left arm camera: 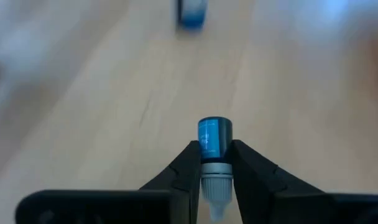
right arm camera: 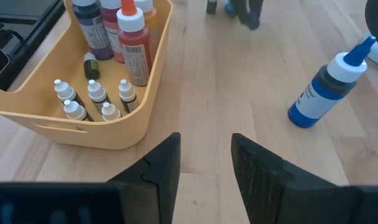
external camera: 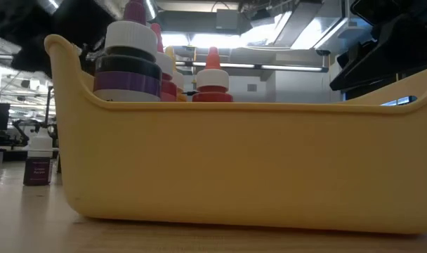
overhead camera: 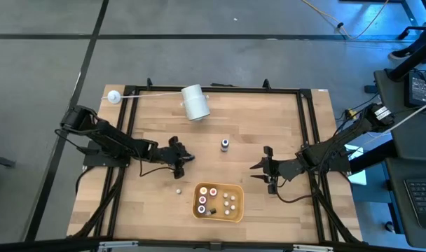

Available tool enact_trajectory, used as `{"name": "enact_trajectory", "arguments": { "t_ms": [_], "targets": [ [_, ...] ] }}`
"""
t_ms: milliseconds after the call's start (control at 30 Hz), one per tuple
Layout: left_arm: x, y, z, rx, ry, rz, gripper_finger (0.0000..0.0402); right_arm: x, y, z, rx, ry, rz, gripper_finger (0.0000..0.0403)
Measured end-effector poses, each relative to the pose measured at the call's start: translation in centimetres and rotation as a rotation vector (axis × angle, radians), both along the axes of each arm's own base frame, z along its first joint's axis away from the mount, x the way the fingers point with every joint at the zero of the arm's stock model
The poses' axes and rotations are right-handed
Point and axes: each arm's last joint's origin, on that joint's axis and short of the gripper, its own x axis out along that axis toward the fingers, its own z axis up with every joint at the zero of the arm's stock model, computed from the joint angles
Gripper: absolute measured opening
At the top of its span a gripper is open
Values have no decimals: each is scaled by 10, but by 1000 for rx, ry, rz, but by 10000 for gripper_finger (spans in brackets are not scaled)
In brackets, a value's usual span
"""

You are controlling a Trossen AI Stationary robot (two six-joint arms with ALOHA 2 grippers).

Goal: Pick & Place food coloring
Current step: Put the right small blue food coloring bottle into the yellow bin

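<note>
1. Pinched between the two dark, wedge-shaped fingers of the left gripper (left arm camera: 212, 180) is a small blue dropper bottle (left arm camera: 213, 140) with a glossy cylindrical body and a whitish ribbed cap.
2. From above, the left gripper (overhead camera: 185, 158) is seen over the pale, fine-grained wooden table (overhead camera: 150, 203), left of centre.
3. Smooth yellow plastic with rounded corners forms the rectangular bin (overhead camera: 237, 211) near the table's front edge, between the two arms.
4. Several food colouring bottles are held in the bin: a tall red-labelled bottle with an orange cone cap (right arm camera: 134, 46), a purple-labelled bottle (right arm camera: 92, 28), and a cluster of tiny dark-bodied droppers with white tips (right arm camera: 96, 102).
5. A larger blue squeeze bottle (right arm camera: 326, 87) with a white collar and blue nozzle is seen standing upright on the wood, well apart from the bin.
6. One tiny bottle (overhead camera: 177, 190) is seen standing on the table just left of the bin.
7. The right gripper (overhead camera: 263, 170) is held right of the bin, its matte black fingers (right arm camera: 254, 171) spread with nothing between them.
8. A white cylindrical roll (overhead camera: 195, 102) is seen lying near the table's back edge.
</note>
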Motion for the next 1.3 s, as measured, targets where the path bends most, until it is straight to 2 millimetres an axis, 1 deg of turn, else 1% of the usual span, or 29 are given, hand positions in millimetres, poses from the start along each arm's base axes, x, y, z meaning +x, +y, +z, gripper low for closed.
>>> {"name": "enact_trajectory", "arguments": {
  "t_ms": [100, 233, 367, 433, 500, 567, 667, 767, 867, 967, 1033, 1133, 1300],
  "targets": [
    [10, -2, 26, 15, -96, -25, 70, 0, 0, 0, 0, 0, 0, 145],
    [24, -6, 71, 53, -239, -96, 69, 0, 0, 0, 0, 0, 0, 145],
    [38, -17, 112, 69, -349, -148, 68, 0, 0, 0, 0, 0, 0, 145],
    [48, -27, 129, 76, -343, -203, 68, 0, 0, 0, 0, 0, 0, 145],
    [60, -40, 141, 90, -302, -251, 68, 0, 0, 0, 0, 0, 0, 145],
    [72, -54, 151, 118, -247, -291, 68, 0, 0, 0, 0, 0, 0, 145],
    [90, -76, 161, 135, -163, -336, 68, 0, 0, 0, 1, -1, -1, 145],
    [108, -99, 161, 124, -110, -365, 68, 0, 0, 0, 3, -1, -1, 145],
    [125, -122, 155, 123, -85, -410, 68, 0, 0, 0, 1, -1, 0, 145],
    [136, -144, 148, 98, -82, -432, 69, 0, 0, 0, 0, 0, 0, 145],
    [141, -158, 140, 84, -67, -442, 70, 0, 0, 0, 0, 0, 0, 145],
    [144, -175, 121, 92, -31, -444, 70, 0, 0, 0, 3, 1, -2, 145],
    [145, -193, 93, 85, 20, -423, 74, 0, 0, 0, 6, 1, -3, 145]
  ]
}}
